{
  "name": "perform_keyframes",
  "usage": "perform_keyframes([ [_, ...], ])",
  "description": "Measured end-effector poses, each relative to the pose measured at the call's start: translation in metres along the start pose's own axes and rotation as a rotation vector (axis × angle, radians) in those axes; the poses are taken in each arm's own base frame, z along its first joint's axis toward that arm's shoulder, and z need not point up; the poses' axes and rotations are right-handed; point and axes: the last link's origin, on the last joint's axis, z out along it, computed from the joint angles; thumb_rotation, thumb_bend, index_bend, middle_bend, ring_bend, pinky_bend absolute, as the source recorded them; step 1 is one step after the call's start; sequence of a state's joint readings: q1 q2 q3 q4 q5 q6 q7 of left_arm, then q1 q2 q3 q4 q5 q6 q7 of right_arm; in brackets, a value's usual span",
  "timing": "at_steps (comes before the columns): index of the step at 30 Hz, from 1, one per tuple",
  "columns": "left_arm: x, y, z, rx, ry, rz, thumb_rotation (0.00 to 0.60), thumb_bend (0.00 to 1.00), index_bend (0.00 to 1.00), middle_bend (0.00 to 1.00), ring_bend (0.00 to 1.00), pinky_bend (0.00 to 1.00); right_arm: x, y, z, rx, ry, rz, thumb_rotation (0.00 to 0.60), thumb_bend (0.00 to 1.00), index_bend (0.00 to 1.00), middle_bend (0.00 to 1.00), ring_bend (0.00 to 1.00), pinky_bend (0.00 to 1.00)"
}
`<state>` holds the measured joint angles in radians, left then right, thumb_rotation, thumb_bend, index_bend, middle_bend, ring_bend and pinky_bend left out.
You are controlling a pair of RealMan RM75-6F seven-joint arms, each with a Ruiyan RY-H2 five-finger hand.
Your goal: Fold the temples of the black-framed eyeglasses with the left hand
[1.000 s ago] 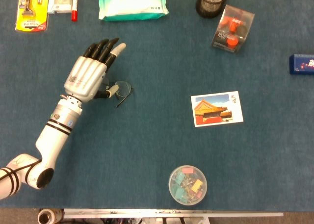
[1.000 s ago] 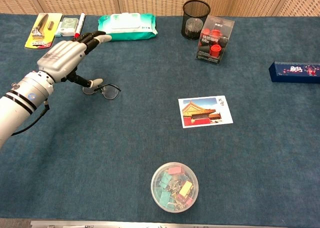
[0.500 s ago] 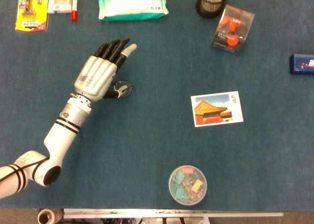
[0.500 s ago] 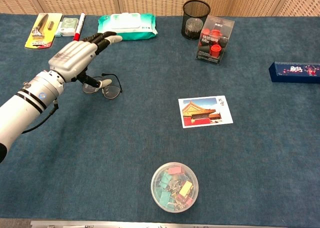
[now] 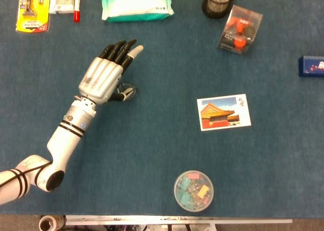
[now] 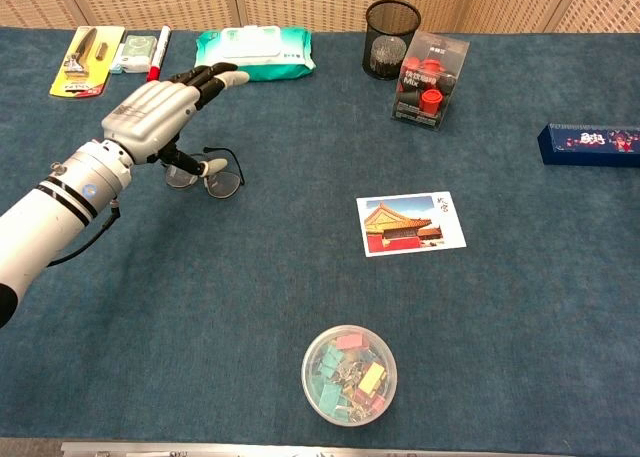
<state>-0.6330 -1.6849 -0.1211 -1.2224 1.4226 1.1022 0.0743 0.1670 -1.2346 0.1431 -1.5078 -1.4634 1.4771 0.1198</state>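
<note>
The black-framed eyeglasses (image 5: 128, 91) (image 6: 216, 181) lie on the blue table cloth, left of centre. My left hand (image 5: 104, 77) (image 6: 152, 112) hovers over their left part, palm down with the fingers stretched out and close together. Its thumb reaches under the palm and touches the frame by the lenses. In the head view the hand hides most of the glasses and only one lens shows. The chest view shows both lenses and a thin temple curving up at the right lens. My right hand is in neither view.
At the back lie a yellow razor pack (image 5: 33, 8), a red marker (image 5: 77, 3), a wipes pack (image 5: 136, 3), a black mesh cup (image 5: 220, 1) and a clear box with orange parts (image 5: 240, 29). A postcard (image 5: 224, 112), a clip tub (image 5: 193, 190) and a blue box (image 5: 311, 65) lie to the right.
My left hand has shifted right and slightly away from me over the glasses. The temple that stuck out toward me a second ago no longer shows there.
</note>
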Motion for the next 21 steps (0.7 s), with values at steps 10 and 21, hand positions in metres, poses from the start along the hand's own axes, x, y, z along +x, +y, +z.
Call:
perform_keyframes([
  [10, 0.010, -0.004, 0.000, 0.004, 0.025, 0.023, 0.600, 0.22, 0.07, 0.03, 0.02, 0.11, -0.001, 0.000, 0.000, 0.005, -0.001, 0.005, 0.600, 0.60, 0.58, 0.52, 0.42, 0.66],
  [21, 0.009, -0.017, 0.005, 0.036, 0.013, 0.043, 0.600, 0.22, 0.07, 0.03, 0.02, 0.11, -0.002, 0.000, 0.000, 0.001, -0.003, 0.001, 0.600, 0.60, 0.58, 0.52, 0.42, 0.66],
])
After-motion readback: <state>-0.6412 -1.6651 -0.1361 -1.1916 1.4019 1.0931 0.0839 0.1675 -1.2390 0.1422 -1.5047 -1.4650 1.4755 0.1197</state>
